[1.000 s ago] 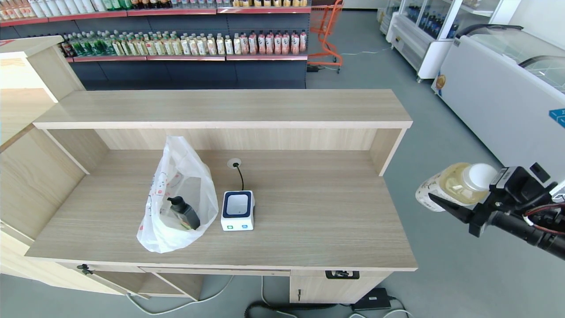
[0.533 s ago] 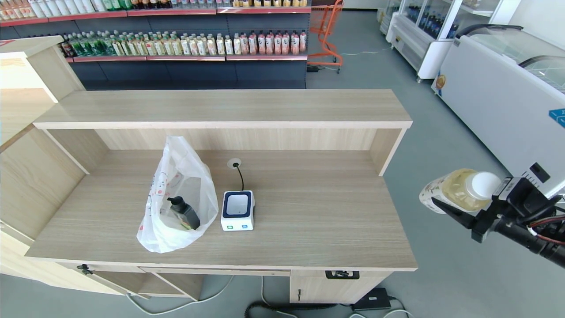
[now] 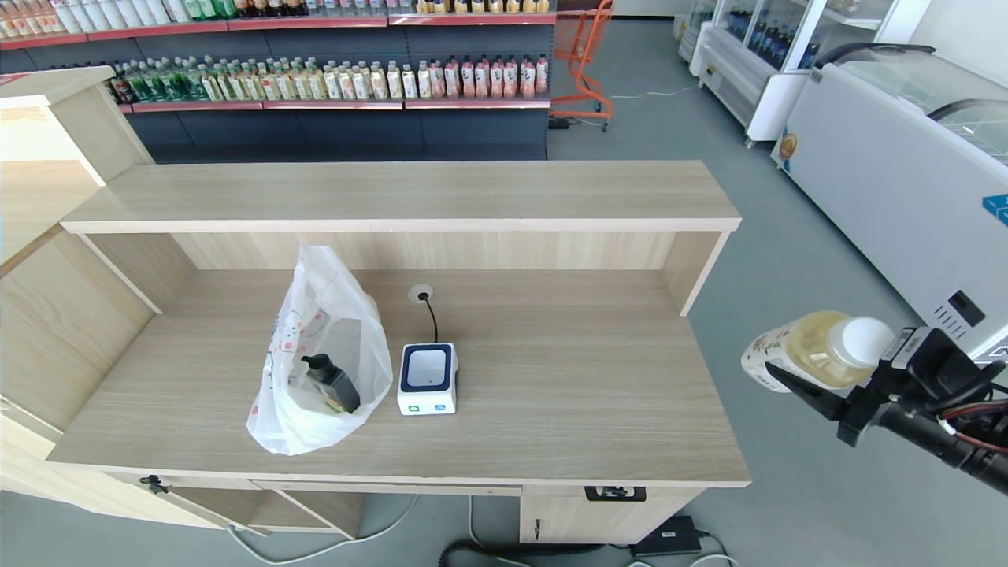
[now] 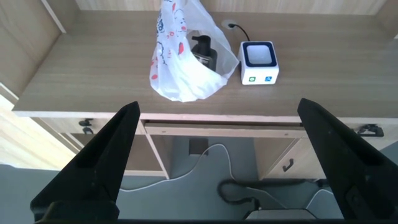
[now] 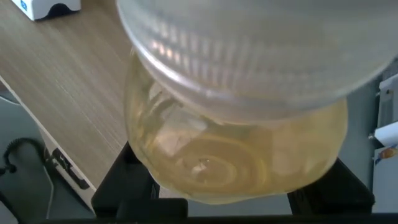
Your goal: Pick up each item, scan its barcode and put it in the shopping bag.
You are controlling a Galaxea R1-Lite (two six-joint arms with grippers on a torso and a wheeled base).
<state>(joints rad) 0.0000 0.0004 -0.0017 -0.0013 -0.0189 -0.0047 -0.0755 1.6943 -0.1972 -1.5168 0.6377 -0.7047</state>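
You've right jaws clamping bottle, left jaws spread: carry it toward 9 o'clock, barcode facing scanner.

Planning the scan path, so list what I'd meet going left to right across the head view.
On the counter: shopping bag → scanner → then, past the counter's right end, the yellow drink bottle held in the air.

Matt wood-grain desk; thin, glossy, translucent plastic shopping bag; clear smooth plastic bottle, ribbed white cap
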